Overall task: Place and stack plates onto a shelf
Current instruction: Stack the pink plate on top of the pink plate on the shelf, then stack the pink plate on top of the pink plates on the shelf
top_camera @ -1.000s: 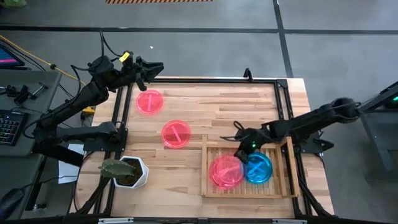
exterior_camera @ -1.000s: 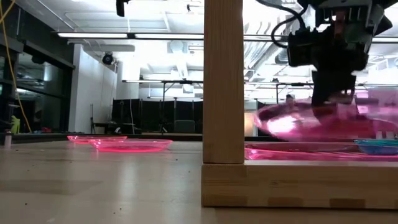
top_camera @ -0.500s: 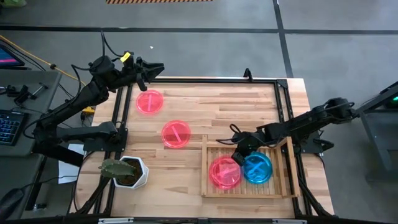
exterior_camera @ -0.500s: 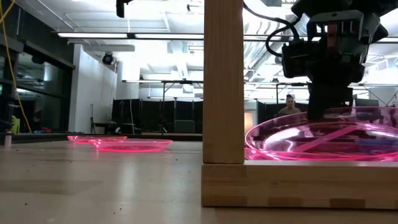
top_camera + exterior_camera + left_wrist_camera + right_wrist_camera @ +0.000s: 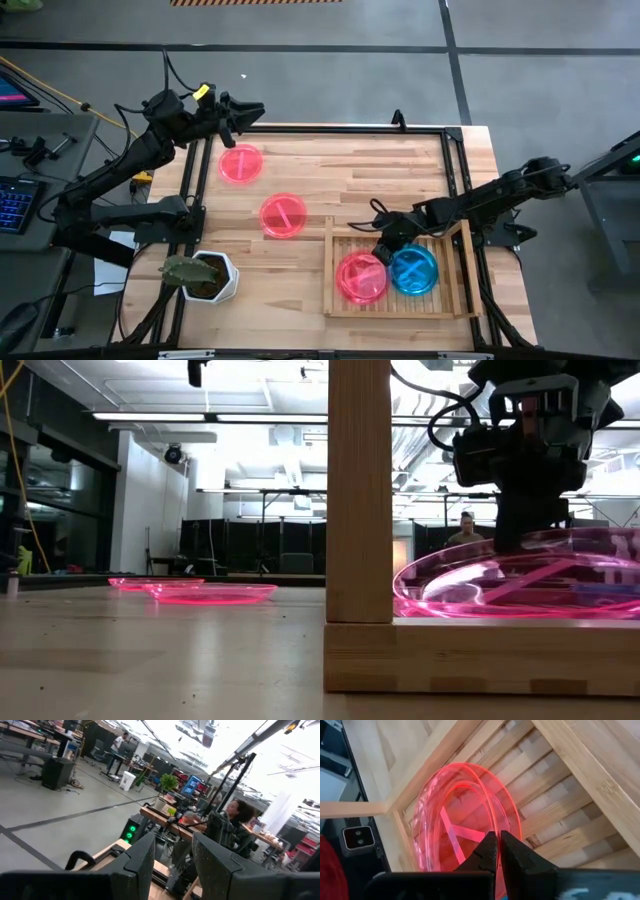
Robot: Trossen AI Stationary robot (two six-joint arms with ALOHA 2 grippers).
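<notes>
On the light-wood slatted shelf (image 5: 396, 314) at the table's near right lie a pink plate stack (image 5: 361, 277) and a teal-blue plate stack (image 5: 413, 270). My right gripper (image 5: 385, 243) stands at the pink stack's far rim, shut on the top pink plate (image 5: 465, 820). Two more pink plates (image 5: 240, 163) (image 5: 283, 215) rest flat on the bare table to the left. My left gripper (image 5: 240, 110) waits open above the far left corner, touching nothing. My right gripper pinches the top pink plate's far rim (image 5: 496, 831) between its two fingers (image 5: 512, 855). The fingers come from above and the far side, slanting down. The plate (image 5: 520, 580) leans on the pink plates below it inside the shelf, its far rim held up.
A white hexagonal plant pot (image 5: 205, 277) stands at the near left corner. The shelf's raised wooden rim (image 5: 580, 765) and its corner post (image 5: 358, 490) enclose the stacks. A black frame (image 5: 455, 160) runs along the table's edges. People show in the room beyond.
My right gripper has come down and a little toward the table's left with the pink plate. The plate, a second ago tilted and raised above the pink stack, now leans on it, still tilted. In the last half second almost nothing has moved.
</notes>
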